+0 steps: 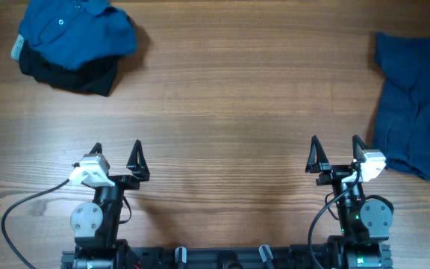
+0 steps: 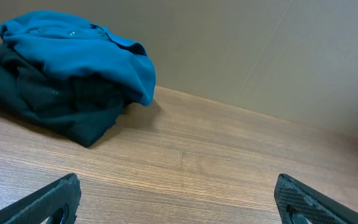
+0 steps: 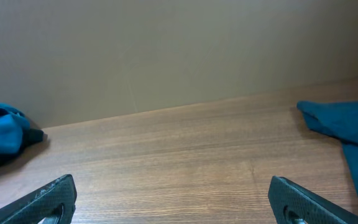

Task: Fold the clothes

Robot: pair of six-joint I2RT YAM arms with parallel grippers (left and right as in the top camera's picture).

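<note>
Left arm [image 1: 99,200], right arm [image 1: 354,196] folded low, jaws spread.

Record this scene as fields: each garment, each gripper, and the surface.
surface: brown wooden table
far left pile: crumpled blue button shirt lying on a bunched black garment
right edge: dark blue cloth garment, spread out, partly out of frame
left gripper: open, empty
right gripper: open, empty
folding: no garment looks folded

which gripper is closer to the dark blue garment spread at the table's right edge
Right. The right gripper sits just left of the dark blue garment, not touching it; the left gripper is far off to its left.
</note>
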